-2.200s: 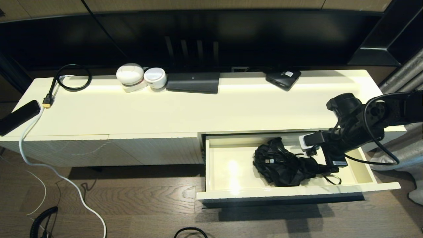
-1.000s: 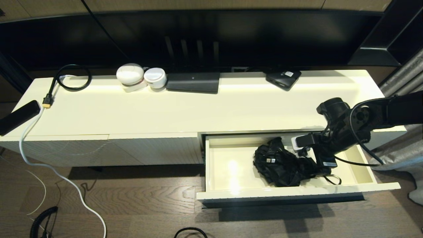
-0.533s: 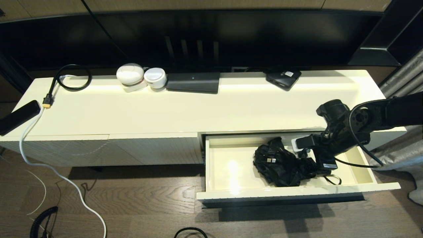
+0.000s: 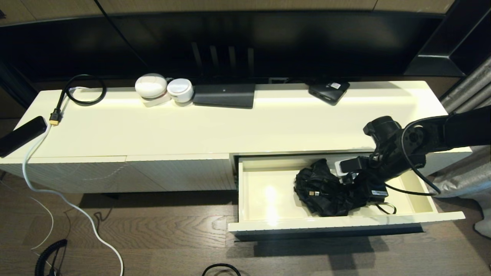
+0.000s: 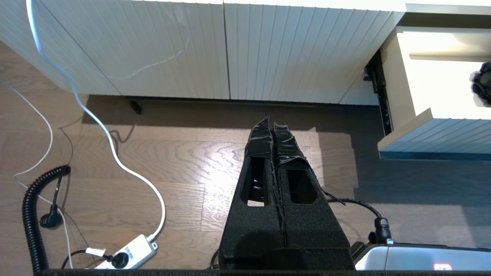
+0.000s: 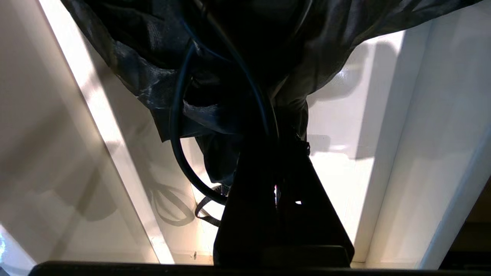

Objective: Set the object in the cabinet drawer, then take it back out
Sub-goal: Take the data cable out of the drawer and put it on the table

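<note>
The cabinet drawer (image 4: 268, 191) stands pulled out at the right, and its smooth cream inside (image 6: 345, 161) shows. A crumpled black umbrella (image 4: 326, 191) with cables lies in its middle. My right gripper (image 4: 358, 188) reaches down into the drawer at the umbrella's right end. In the right wrist view its tips (image 6: 282, 134) are shut on a black cord, which loops beside them. My left gripper (image 5: 271, 124) hangs shut and empty over the wooden floor, left of the drawer (image 5: 433, 88). The drawer's handle strip is hidden.
On the cabinet top sit two white round devices (image 4: 163, 90), a flat black box (image 4: 224, 96), a small black device (image 4: 329, 91), a coiled black cable (image 4: 82, 90) and a black remote (image 4: 21, 136). Handle-less ribbed panels (image 4: 153, 174) close the left side. A white cord (image 4: 76, 211) trails over the floor.
My right arm has shifted left and a little lower into the drawer, pressing against the umbrella's right end. The umbrella has barely moved. The left arm is still.
</note>
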